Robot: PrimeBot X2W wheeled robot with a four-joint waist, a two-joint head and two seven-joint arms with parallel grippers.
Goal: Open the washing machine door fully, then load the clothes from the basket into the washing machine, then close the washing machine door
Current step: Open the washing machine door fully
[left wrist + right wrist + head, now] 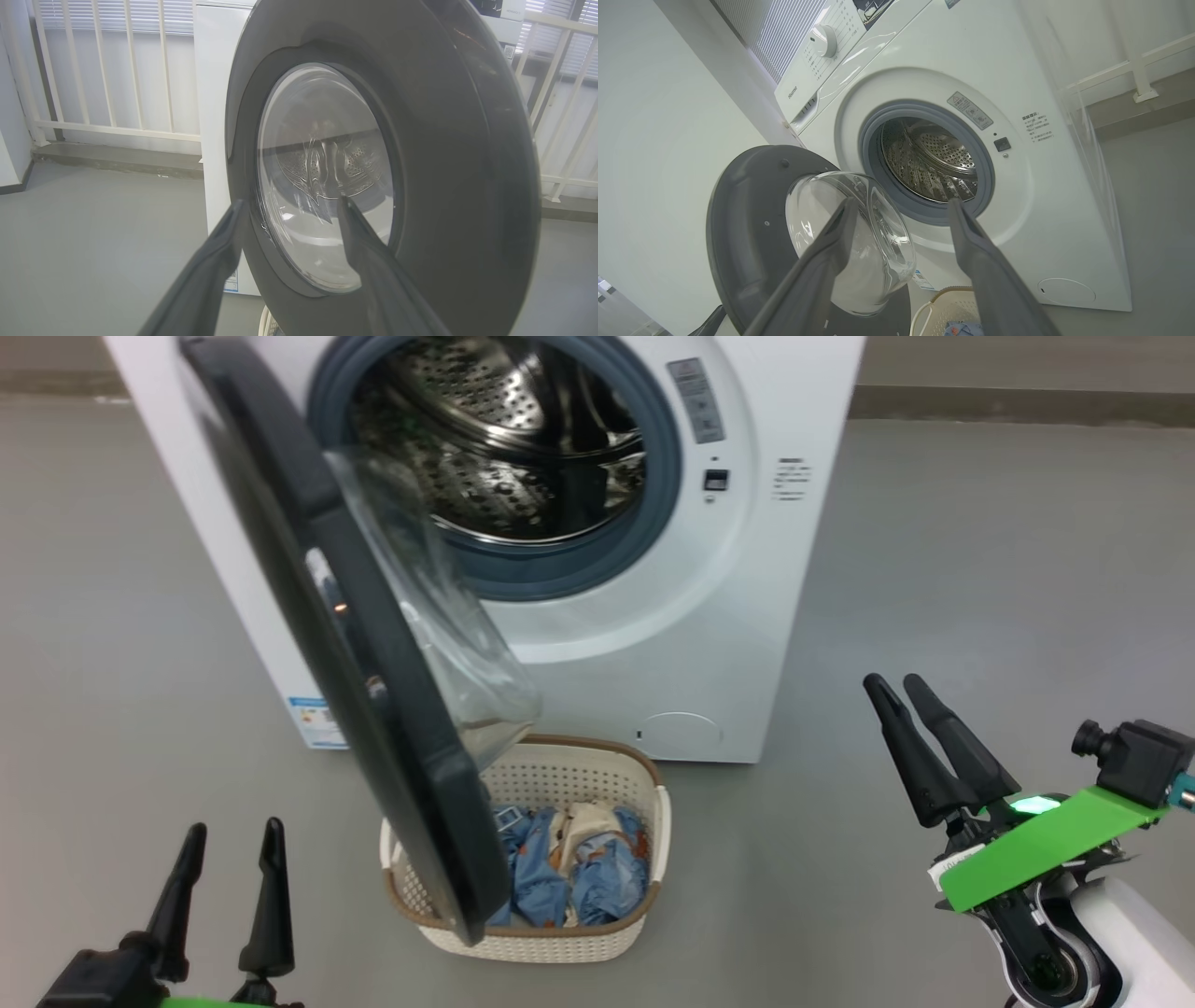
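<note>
washing machine door (383, 709) open, up-right of left claw (235, 829) — not touching

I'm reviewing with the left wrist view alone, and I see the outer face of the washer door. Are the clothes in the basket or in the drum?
Observer: In the basket. The head view shows blue and cream clothes lying in it, on the floor in front of the washing machine.
Operator: Is anything in the drum?
Observer: The right wrist view looks into the steel drum, and what shows of it looks empty.
Operator: Is the right gripper holding something?
Observer: No. In the head view the right gripper is open and empty, off to the washer's right.
</note>
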